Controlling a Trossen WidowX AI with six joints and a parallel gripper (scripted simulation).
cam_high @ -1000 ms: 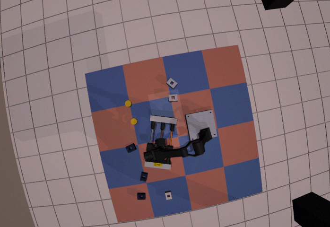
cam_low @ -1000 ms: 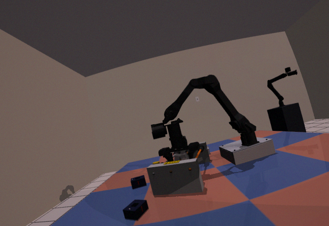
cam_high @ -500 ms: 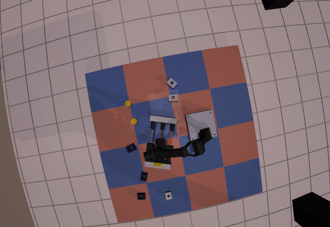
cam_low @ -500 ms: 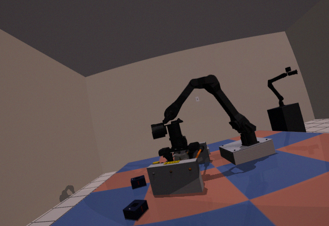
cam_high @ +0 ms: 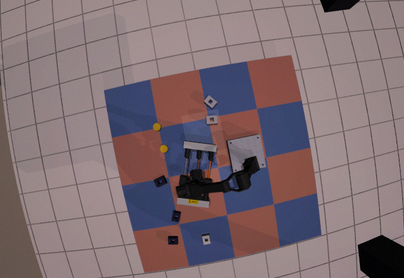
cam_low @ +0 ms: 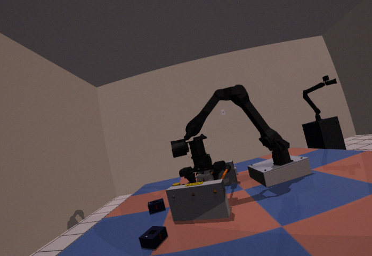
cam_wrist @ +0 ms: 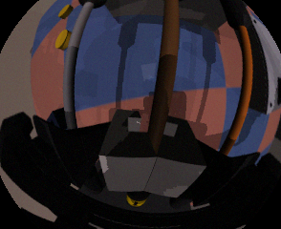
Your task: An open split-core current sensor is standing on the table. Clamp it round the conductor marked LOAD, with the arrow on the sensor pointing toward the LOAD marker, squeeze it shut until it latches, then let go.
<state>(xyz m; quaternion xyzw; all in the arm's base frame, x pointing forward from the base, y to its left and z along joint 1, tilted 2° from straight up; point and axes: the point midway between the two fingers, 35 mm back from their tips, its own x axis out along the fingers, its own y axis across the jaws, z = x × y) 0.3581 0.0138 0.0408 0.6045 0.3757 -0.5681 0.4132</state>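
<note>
brown middle conductor (cam_wrist: 167, 57) runs straight ahead through the split-core sensor (cam_wrist: 140, 168), which the gripper (cam_high: 194, 183) squeezes from both sides.

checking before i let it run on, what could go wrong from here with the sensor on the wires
1. The gripper is shut on the sensor around the brown conductor; with the grey and orange conductors close alongside, it may be the wrong one if LOAD is another.
2. The latch is hidden, so letting go could leave the sensor unlatched.
3. The arrow direction cannot be confirmed from here.
</note>
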